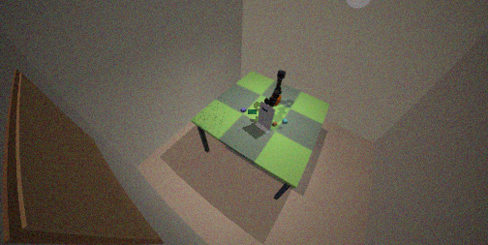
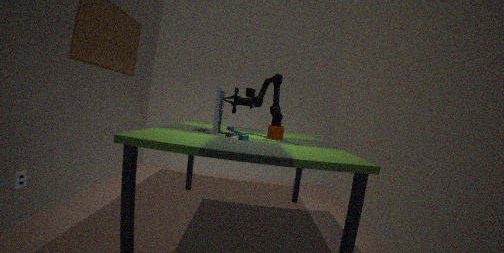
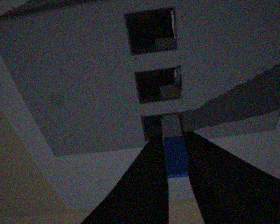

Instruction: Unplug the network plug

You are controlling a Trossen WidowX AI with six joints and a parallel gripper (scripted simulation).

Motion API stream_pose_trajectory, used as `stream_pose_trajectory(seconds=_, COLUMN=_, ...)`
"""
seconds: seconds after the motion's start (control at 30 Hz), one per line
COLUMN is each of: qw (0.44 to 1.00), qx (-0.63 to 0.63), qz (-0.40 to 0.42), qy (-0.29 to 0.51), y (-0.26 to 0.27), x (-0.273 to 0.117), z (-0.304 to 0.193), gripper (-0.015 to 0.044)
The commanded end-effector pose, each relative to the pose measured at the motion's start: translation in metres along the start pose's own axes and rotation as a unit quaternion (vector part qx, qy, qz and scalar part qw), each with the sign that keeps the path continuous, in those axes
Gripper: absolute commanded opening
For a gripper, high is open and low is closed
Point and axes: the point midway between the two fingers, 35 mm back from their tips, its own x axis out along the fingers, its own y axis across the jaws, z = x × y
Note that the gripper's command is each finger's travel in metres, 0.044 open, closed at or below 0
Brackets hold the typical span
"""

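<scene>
The upright grey panel (image 1: pixel 265 116) (image 2: pixel 218 111) (image 3: pixel 91 90) stands on the table, with a column of dark square sockets facing my wrist camera. The plug (image 3: pixel 176 156) has a blue body and a grey front part that reaches into the lowest socket (image 3: pixel 150 128) in view. My gripper (image 2: pixel 226 99) (image 3: pixel 172 143) is shut on the plug, one dark finger on each side, close to the panel face. The thin tab cannot be made out; the left finger may hide it. A small dark green patch (image 1: pixel 252 111) on the table may be the marked square.
A purple piece (image 1: pixel 243 109) (image 2: pixel 230 128), a red piece (image 1: pixel 274 124) (image 2: pixel 230 134) and a cyan piece (image 1: pixel 285 121) (image 2: pixel 243 137) lie on the table near the panel. The orange arm base (image 2: pixel 275 132) stands behind my gripper.
</scene>
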Motion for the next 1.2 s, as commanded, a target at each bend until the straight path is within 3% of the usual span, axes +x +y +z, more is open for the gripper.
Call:
stream_pose_trajectory(seconds=0.0, qw=1.000, qx=0.003, qz=0.000, qy=0.001, y=0.000, x=-0.005, z=-0.001, gripper=0.0000)
stream_pose_trajectory(seconds=1.17, qw=1.000, qx=0.003, qz=-0.001, qy=0.001, y=-0.001, x=-0.027, z=-0.009, gripper=0.0000)
